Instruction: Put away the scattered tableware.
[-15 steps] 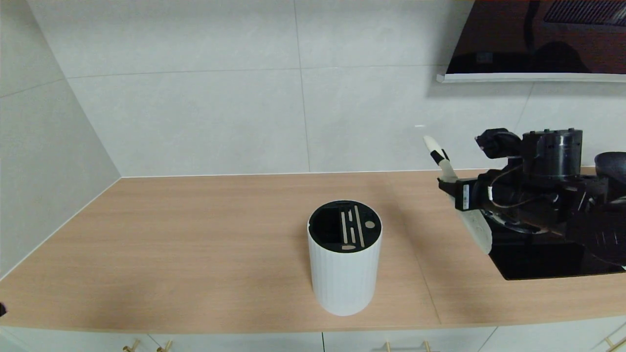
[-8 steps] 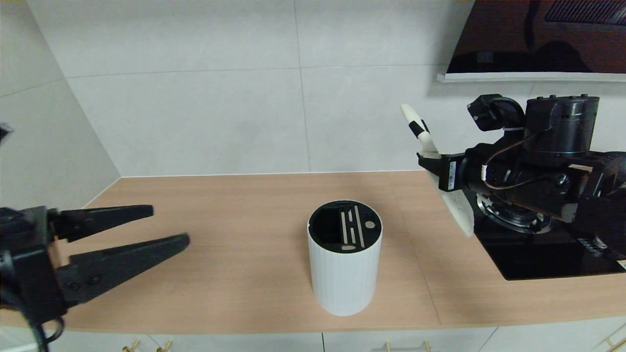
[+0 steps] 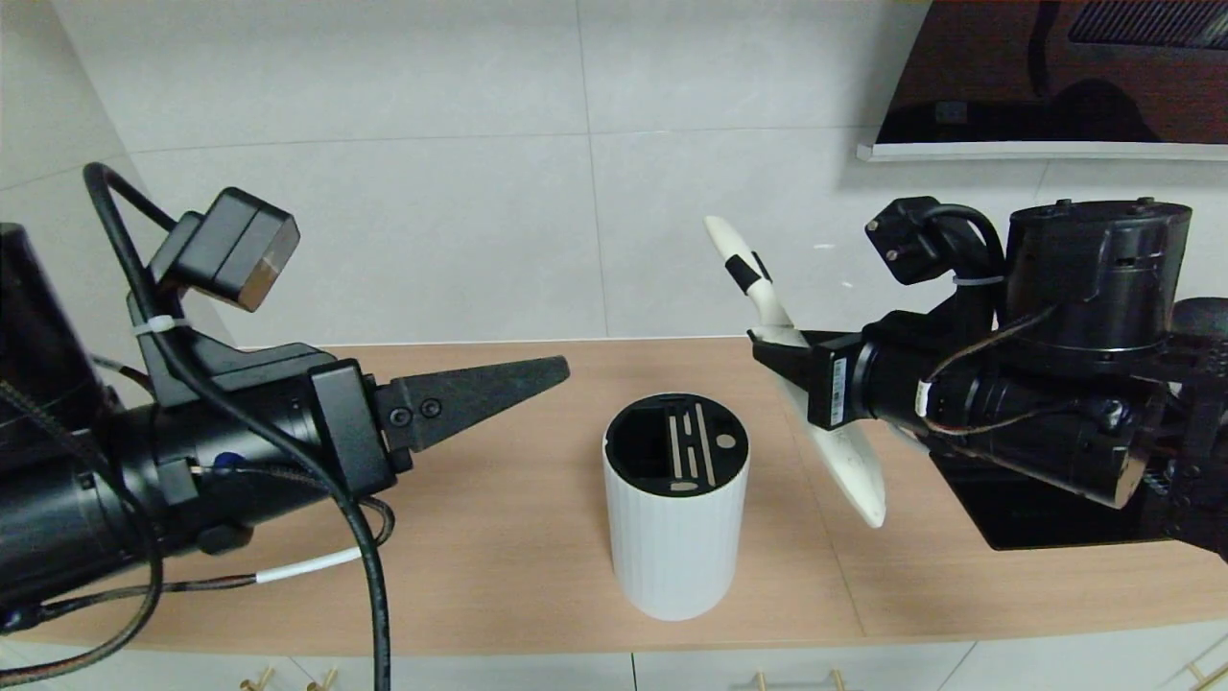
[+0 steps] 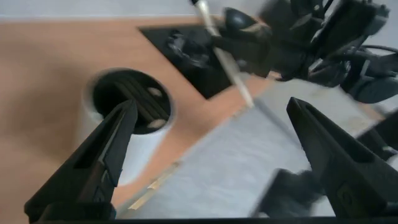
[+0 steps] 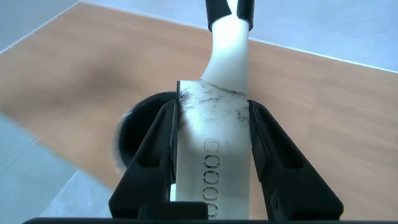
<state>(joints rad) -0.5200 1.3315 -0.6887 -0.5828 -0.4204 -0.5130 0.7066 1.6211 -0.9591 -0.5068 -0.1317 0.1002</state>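
Note:
A white cylindrical holder with a black slotted top stands on the wooden counter. My right gripper is shut on a white spatula with a black band near its handle end. It holds the spatula tilted in the air, blade down, just right of the holder. In the right wrist view the spatula sits between the pads of the right gripper, with the holder below. My left gripper hovers left of the holder. In its own view the left gripper is open and empty, with the holder beyond its left finger.
A black cooktop is set into the counter at the right, under my right arm. A dark range hood hangs on the tiled wall above it. The counter's front edge runs along the bottom, with cabinet handles below.
My left arm has come in from the left and risen, its fingers now pointing at the holder. My right gripper has carried the spatula up and leftward, closer to the holder.

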